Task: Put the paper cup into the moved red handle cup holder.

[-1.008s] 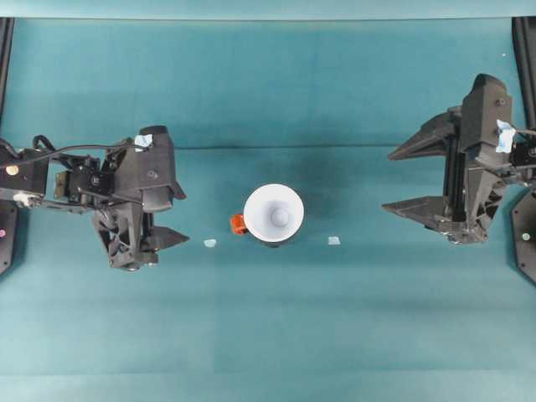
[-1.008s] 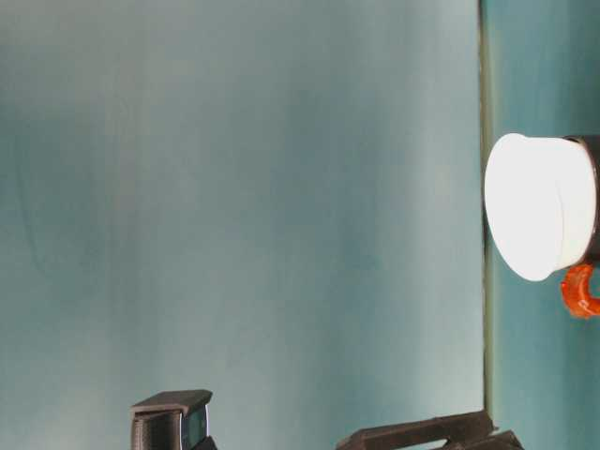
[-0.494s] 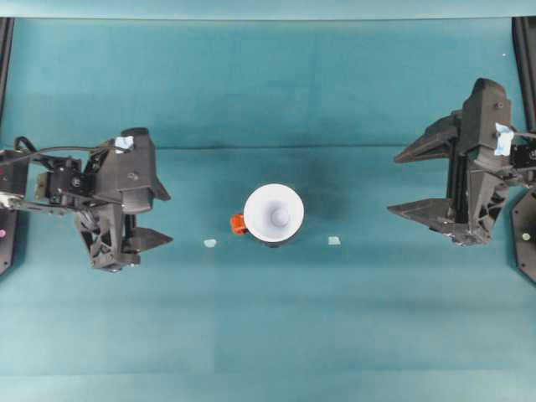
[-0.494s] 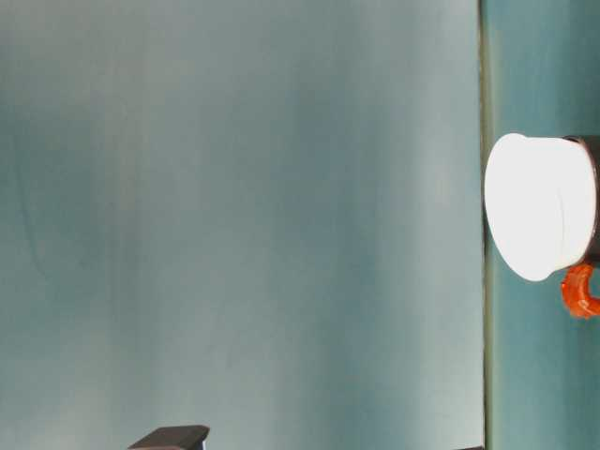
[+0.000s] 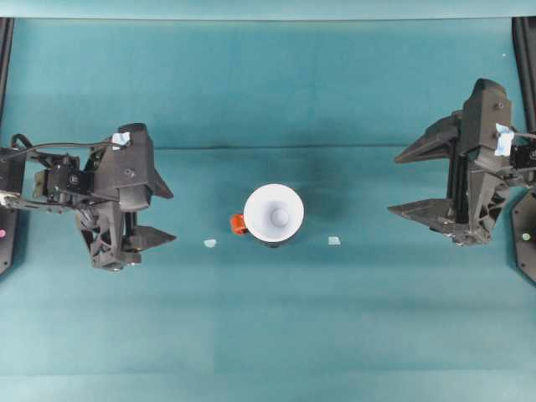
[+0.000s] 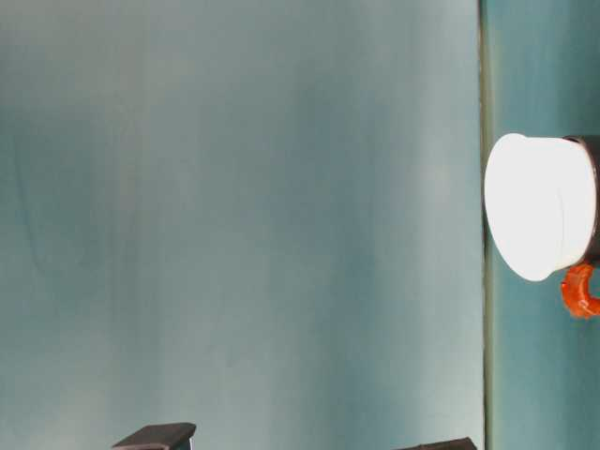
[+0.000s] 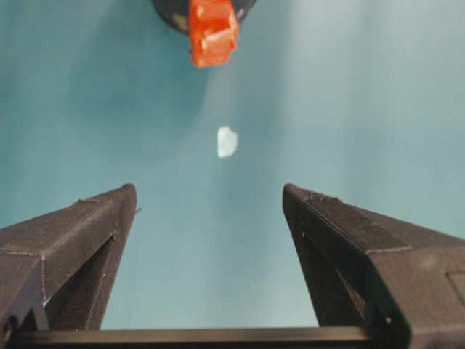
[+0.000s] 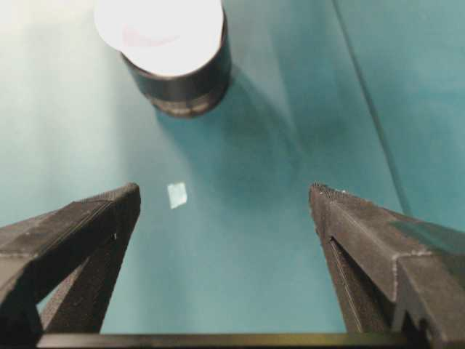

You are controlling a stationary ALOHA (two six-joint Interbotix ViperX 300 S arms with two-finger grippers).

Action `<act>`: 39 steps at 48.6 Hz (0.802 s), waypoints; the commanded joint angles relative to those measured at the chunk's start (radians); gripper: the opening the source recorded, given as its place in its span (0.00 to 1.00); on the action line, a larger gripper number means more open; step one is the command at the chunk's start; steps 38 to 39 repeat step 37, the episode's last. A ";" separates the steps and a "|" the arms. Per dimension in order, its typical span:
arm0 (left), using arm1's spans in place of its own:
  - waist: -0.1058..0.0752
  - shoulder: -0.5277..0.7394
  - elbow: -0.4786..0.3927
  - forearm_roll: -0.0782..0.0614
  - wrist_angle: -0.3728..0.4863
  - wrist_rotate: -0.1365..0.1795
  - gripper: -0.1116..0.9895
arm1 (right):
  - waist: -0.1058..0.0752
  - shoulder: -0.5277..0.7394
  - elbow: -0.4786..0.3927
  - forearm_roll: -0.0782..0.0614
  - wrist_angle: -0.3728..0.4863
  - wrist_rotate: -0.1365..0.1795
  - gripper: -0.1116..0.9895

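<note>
The red handle cup holder [image 7: 207, 18] is cut off by the left wrist picture's top edge; the paper cup [image 5: 273, 213] hides its body from overhead

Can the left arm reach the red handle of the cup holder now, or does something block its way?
Probably yes. The left gripper faces the red handle with jaws open, and between them lies bare table with just a small pale scrap.
</note>
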 commanded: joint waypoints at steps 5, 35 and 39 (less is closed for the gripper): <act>-0.006 -0.006 -0.017 0.000 -0.008 -0.005 0.92 | -0.002 -0.003 -0.009 0.002 -0.005 0.002 0.89; -0.006 0.000 -0.018 0.000 -0.008 -0.008 0.92 | -0.002 -0.048 0.011 0.014 0.000 0.003 0.89; -0.006 0.002 -0.018 0.000 -0.008 -0.008 0.92 | -0.002 -0.048 0.011 0.014 0.000 0.003 0.89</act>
